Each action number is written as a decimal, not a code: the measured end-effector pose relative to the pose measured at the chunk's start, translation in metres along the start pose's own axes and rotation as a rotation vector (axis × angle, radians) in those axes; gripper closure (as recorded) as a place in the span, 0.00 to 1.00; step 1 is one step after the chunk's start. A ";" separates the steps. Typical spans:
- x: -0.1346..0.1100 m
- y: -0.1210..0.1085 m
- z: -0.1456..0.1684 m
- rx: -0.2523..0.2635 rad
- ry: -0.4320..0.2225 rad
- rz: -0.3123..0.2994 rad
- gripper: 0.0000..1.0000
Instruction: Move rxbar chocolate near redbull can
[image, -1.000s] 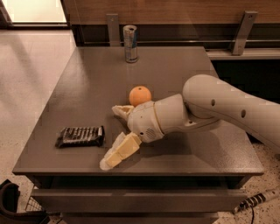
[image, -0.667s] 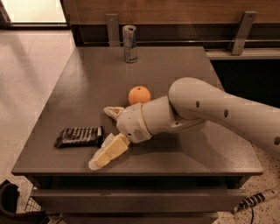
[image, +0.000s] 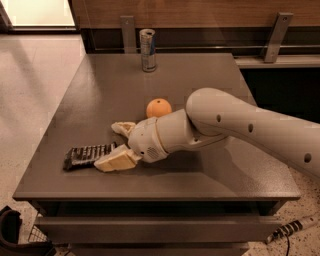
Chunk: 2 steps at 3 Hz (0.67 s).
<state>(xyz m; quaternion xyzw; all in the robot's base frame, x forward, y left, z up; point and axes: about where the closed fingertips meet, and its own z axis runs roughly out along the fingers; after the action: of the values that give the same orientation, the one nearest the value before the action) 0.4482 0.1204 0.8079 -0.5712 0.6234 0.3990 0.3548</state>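
Note:
The rxbar chocolate (image: 88, 155), a flat black shiny bar, lies near the table's front left edge. My gripper (image: 116, 146) is open at the bar's right end, one pale finger (image: 122, 128) behind it and the other finger (image: 116, 162) in front of it, close to or touching the bar. The redbull can (image: 147, 50), slim and silver-blue, stands upright at the far edge of the table, well away from the bar. My white arm (image: 240, 127) reaches in from the right.
A round orange (image: 158, 108) sits mid-table just behind my wrist. The grey table (image: 200, 75) ends at a wall rail behind the can. Floor lies to the left; a cable lies at the bottom right.
My gripper has moved left toward the bar, and its fingers now flank the bar's right end. The bar has turned slightly; the orange and can have not moved.

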 end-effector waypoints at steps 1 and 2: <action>-0.001 0.000 -0.001 0.000 0.000 0.000 0.78; -0.003 0.001 -0.001 -0.001 0.000 -0.001 1.00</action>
<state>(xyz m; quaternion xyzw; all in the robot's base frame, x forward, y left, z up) 0.4480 0.1207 0.8111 -0.5715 0.6232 0.3990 0.3547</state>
